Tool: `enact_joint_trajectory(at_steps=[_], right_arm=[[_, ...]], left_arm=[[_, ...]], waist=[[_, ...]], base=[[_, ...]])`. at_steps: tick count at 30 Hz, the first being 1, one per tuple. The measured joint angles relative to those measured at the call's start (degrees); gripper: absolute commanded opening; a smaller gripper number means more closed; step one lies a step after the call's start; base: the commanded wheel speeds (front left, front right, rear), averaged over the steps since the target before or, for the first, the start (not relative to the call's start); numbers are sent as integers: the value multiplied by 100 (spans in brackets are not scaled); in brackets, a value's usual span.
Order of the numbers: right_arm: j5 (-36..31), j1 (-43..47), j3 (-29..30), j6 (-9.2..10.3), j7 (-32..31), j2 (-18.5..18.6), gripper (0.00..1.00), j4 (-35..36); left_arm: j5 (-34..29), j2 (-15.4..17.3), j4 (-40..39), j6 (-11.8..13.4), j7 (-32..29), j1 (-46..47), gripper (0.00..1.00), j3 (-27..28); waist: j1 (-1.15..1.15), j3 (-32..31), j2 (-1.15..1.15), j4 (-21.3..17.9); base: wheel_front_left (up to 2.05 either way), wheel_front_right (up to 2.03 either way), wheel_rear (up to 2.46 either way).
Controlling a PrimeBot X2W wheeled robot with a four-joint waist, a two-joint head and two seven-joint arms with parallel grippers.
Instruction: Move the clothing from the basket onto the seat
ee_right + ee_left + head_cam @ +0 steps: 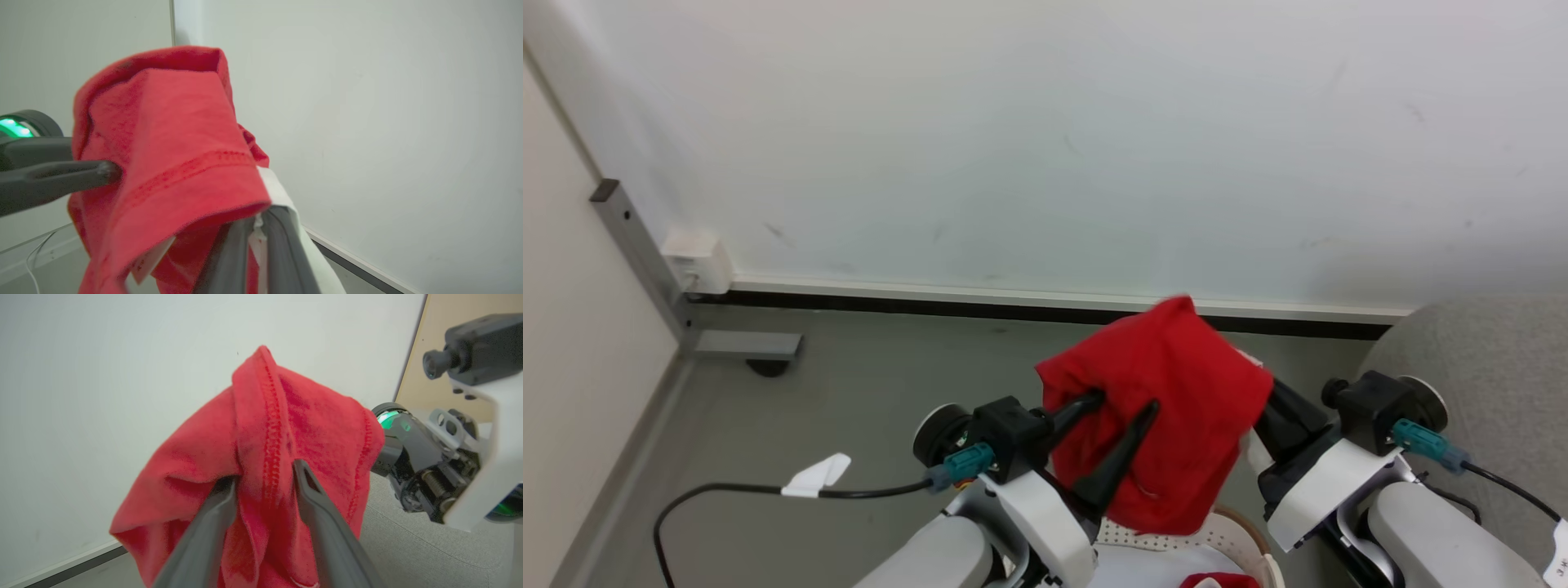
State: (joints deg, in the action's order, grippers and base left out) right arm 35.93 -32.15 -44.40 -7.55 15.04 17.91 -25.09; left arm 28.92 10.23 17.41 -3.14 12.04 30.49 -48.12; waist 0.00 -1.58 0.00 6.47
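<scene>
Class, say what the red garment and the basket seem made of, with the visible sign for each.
Red garment: soft matte fabric, likely a cotton knit; stitched hem, limp folds. Basket: probably moulded white plastic, smooth; regular perforations, tan rim.

red clothing (1168,416) aloft over white basket (1227,535)

White forearm shells (1045,514) led to black wrist blocks (1009,420) on the left gripper (264,473) and right gripper (263,216), each with long, tapering dark grey fingers (327,526). Teal connectors (968,462) fed black cables (727,488), one flagged with white tape (818,474). Green ring lights (390,420) glowed at the wrists.
</scene>
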Motion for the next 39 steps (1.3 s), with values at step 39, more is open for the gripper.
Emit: enact_joint_trajectory(at_steps=[39], right_arm=[[-746, 764, 2106, 0, 1, 512, 0, 1762]], left_arm=[[-377, 15, -212, -116, 303, -97, 100, 67]], waist=[[0, 390, 0, -2612]], base=[[0, 0, 0]])
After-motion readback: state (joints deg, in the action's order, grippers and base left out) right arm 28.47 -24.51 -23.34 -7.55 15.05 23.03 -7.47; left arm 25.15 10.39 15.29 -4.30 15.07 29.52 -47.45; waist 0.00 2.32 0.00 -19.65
